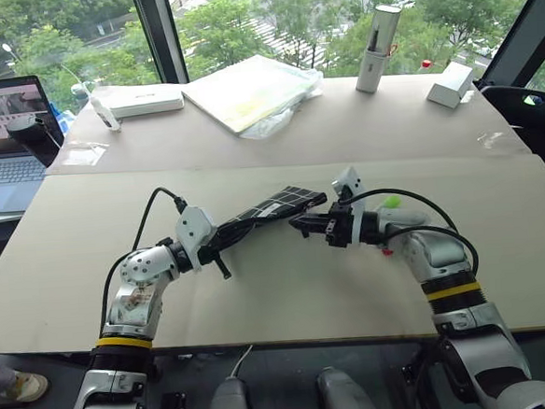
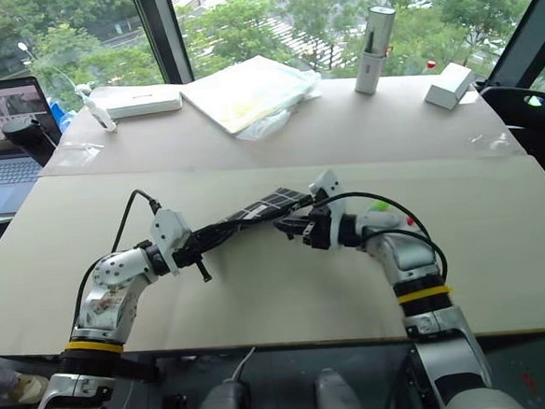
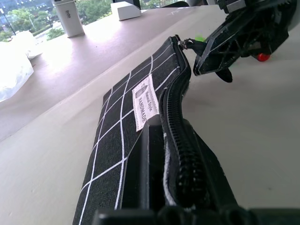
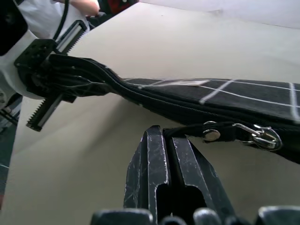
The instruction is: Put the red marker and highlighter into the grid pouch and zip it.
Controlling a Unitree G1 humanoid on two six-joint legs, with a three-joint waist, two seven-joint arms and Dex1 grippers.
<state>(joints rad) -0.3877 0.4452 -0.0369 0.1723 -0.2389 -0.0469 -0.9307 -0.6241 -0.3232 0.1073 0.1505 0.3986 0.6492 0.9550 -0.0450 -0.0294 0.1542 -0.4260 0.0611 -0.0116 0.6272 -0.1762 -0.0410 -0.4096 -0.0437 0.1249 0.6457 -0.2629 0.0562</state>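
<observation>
Tabletop; both hands (image 1: 221, 243) clamping grid pouch (image 1: 277, 204)

"HANDMADE" on grid pouch label (image 3: 146, 102)

Left tool (image 1: 226, 236) clamped, level; right tool (image 1: 302, 224) clamped, facing it
</observation>
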